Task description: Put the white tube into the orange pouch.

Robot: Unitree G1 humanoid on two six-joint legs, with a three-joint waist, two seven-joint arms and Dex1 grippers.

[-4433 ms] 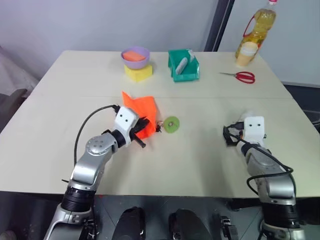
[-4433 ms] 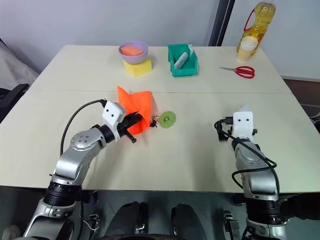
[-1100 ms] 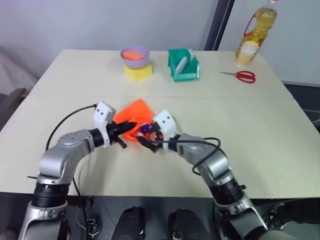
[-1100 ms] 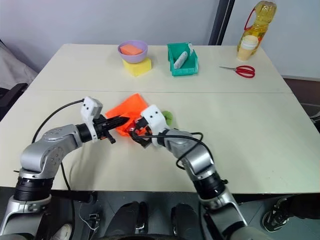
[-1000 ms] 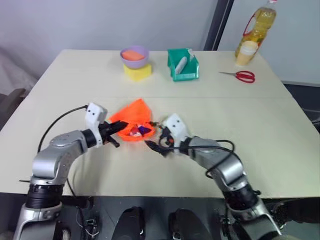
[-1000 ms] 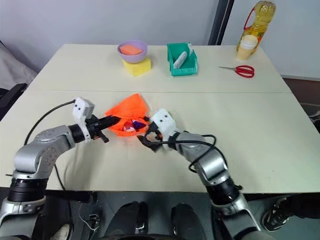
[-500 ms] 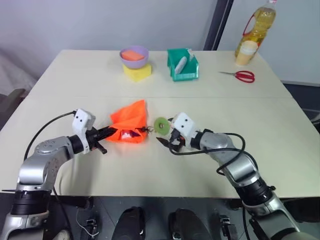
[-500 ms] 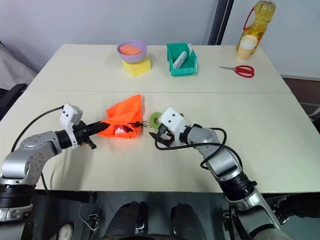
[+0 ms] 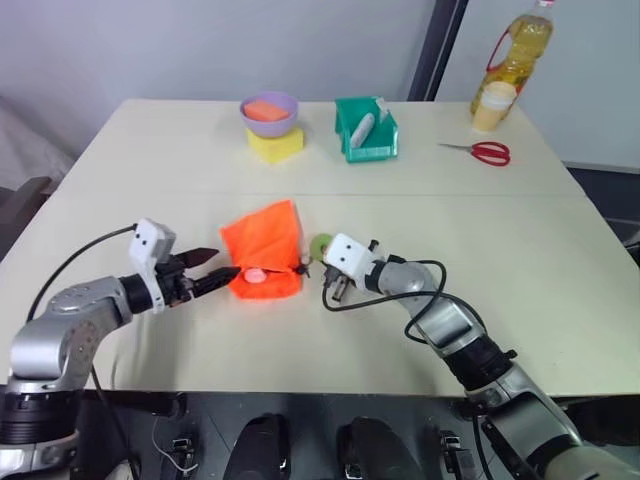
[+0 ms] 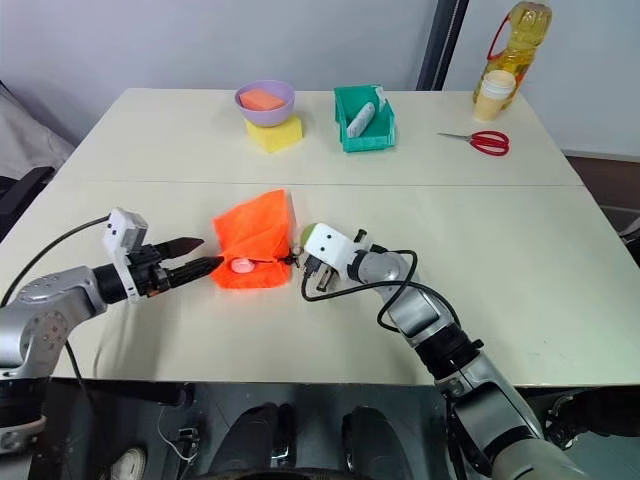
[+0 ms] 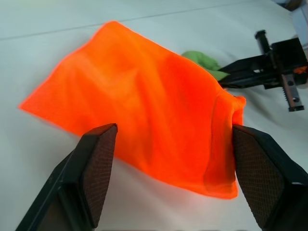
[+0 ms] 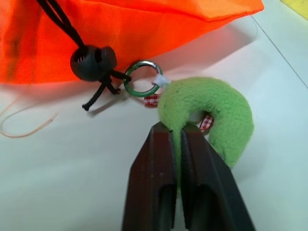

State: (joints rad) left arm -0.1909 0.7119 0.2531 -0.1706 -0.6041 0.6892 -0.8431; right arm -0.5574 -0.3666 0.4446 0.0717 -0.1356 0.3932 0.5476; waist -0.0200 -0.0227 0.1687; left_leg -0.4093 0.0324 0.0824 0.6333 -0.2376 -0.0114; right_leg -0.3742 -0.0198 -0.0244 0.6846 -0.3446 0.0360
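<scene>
Orange pouch (image 9: 265,248) is lying mid-surface with the white tube (image 10: 242,266) peeking from its near mouth, between the left gripper (image 9: 215,272), fingers spread, and the right gripper (image 12: 179,139), fingers pinching the green tag (image 12: 211,115).

purple bowl (image 9: 271,107), yellow block (image 9: 276,145), green bin (image 9: 366,132), red scissors (image 9: 480,152), oil bottle (image 9: 513,62)

Orange pouch (image 9: 266,244) lies flat on the table, white tube's cap (image 9: 256,273) at its mouth.
</scene>
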